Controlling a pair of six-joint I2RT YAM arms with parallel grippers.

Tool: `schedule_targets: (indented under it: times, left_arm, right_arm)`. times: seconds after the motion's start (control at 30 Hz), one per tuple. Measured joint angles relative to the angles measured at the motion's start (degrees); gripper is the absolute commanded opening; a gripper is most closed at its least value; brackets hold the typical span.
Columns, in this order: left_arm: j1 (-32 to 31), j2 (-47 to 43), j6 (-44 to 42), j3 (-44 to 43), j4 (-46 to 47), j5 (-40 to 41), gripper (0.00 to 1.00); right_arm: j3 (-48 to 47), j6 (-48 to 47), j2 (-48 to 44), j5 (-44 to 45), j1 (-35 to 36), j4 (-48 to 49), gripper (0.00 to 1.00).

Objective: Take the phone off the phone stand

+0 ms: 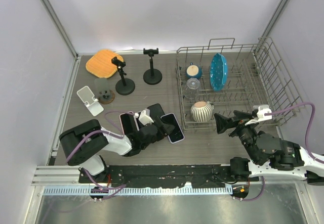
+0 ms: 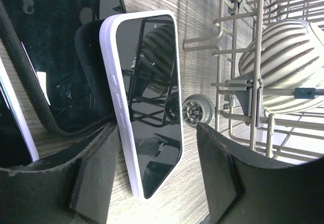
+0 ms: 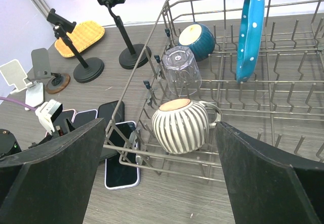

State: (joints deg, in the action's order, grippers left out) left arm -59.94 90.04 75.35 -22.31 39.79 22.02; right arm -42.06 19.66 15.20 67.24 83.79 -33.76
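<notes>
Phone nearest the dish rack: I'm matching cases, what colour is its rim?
Pale lilac; the phone shows best from the left wrist.

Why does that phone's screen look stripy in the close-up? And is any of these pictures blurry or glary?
Left wrist view: the glossy screen of the phone mirrors the dish rack and striped mug. Top external view: evenly lit, with glare on the front metal sheet. Right wrist view: sharp and evenly lit, no harsh shadows.

Shows four phones (image 3: 121, 155) and four stands (image 1: 125, 86): two black, one white, one grey. Also shows one dish rack (image 1: 228, 47), one mug (image 1: 201, 111), one glass (image 1: 193, 84), one bowl (image 1: 193, 71), one plate (image 1: 218, 71), one orange cloth (image 1: 104, 63).
</notes>
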Motion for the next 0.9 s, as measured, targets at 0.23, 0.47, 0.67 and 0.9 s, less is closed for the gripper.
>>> schedule_targets:
  times: [0.23,0.47,0.67,0.9]
  left_arm:
    - [-0.31,3.3,1.86,0.42,3.15,0.74,0.15]
    - [-0.44,1.42,3.26,1.92,5.77,0.94,0.0]
    - [-0.55,-8.39,-1.25,3.48,-2.64,1.77,0.0]
    - [6.32,-30.32,-8.98,2.89,-21.57,0.66,0.0]
  right_arm:
    - [0.31,0.0,-0.04,0.26,0.37,-0.17,0.94]
    - [0.59,0.02,-0.83,0.52,0.85,-0.2,0.94]
    - [0.63,0.02,-1.01,0.59,0.96,-0.2,0.94]
    - [0.63,0.2,-1.01,0.59,1.29,-0.26,0.94]
